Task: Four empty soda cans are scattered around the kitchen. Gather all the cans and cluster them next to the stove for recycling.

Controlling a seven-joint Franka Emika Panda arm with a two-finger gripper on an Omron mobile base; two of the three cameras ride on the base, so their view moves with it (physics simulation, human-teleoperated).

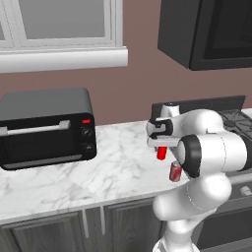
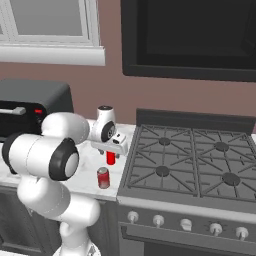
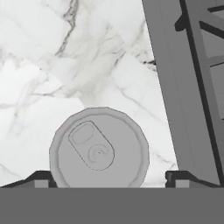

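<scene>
White marble counter (image 1: 113, 167) carries a black toaster oven (image 1: 47, 127) at its left end, a bright red can (image 1: 161, 153) upright near the stove (image 2: 200, 160), and a darker red can (image 1: 175, 171) just beside it toward the front edge.

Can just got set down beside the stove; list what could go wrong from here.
1. The gripper stands open around the bright red can; a sideways pull-out might tip it, so lift straight up.
2. The darker red can stands just in front, near the counter edge; the arm could knock it off.
</scene>
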